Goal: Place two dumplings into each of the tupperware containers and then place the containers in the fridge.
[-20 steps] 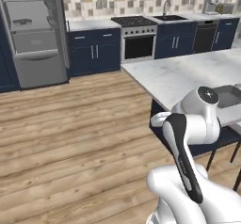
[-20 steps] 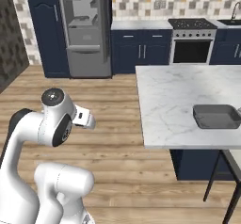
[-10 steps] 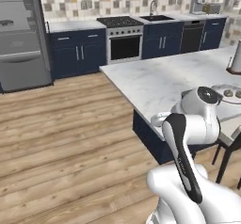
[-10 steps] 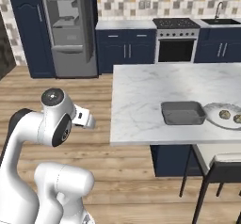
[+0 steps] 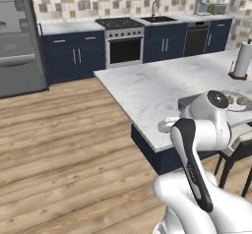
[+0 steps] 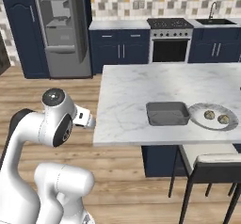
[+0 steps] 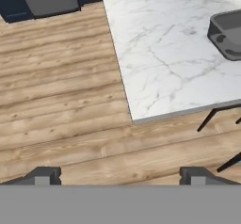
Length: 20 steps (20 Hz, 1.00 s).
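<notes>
Hanging with the tool (image 7: 120, 173) wide open and gripping nothing, the two dark fingertips (image 7: 43, 175) standing far apart above the wooden floor (image 7: 61, 105), just off the near corner of the marble surface (image 7: 164, 53). Looking down over that corner, with one dark grey tupperware container (image 7: 228, 32) lying at the right edge of the hand view, well apart from the tool. Seeing from the right base view the same container (image 6: 167, 113) resting flat on the surface (image 6: 136, 86), just beside a round pale plate (image 6: 203, 121) and maybe touching its rim. Carrying two dumplings, one (image 6: 209, 115) and another (image 6: 223, 119), lying side by side on that plate, not in the container. Standing far back against the wall, the grey fridge (image 6: 63, 28) showing its inside shelves, between navy cabinets (image 6: 120, 49), with a steel oven (image 6: 169, 46) further to the right.
</notes>
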Available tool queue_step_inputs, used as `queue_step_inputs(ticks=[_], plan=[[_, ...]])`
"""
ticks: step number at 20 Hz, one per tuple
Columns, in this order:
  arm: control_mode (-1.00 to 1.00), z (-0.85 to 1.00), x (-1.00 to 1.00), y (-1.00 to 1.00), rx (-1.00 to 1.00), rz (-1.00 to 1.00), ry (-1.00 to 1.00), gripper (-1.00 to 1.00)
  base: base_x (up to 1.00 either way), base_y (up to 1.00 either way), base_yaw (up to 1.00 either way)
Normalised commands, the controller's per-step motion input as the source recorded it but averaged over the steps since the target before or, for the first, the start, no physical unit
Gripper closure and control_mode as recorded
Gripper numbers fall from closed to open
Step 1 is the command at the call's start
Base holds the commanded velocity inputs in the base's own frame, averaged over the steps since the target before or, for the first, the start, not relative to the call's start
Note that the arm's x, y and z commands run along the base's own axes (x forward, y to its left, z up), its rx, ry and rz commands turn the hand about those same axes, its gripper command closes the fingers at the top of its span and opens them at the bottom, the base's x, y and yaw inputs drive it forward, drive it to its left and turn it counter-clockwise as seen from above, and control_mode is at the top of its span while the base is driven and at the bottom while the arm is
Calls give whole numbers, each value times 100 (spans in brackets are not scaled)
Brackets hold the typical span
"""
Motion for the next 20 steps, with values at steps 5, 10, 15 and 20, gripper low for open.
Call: queue_step_inputs(ticks=[5, 10, 15, 20], plan=[[100, 0, 0, 0, 0, 0, 0, -100, 54, -44, 1], [100, 0, 0, 0, 0, 0, 0, -100, 60, -51, 2], [100, 0, 0, 0, 0, 0, 0, -100, 29, -45, 6], [100, 0, 0, 0, 0, 0, 0, -100, 0, -46, 12]])
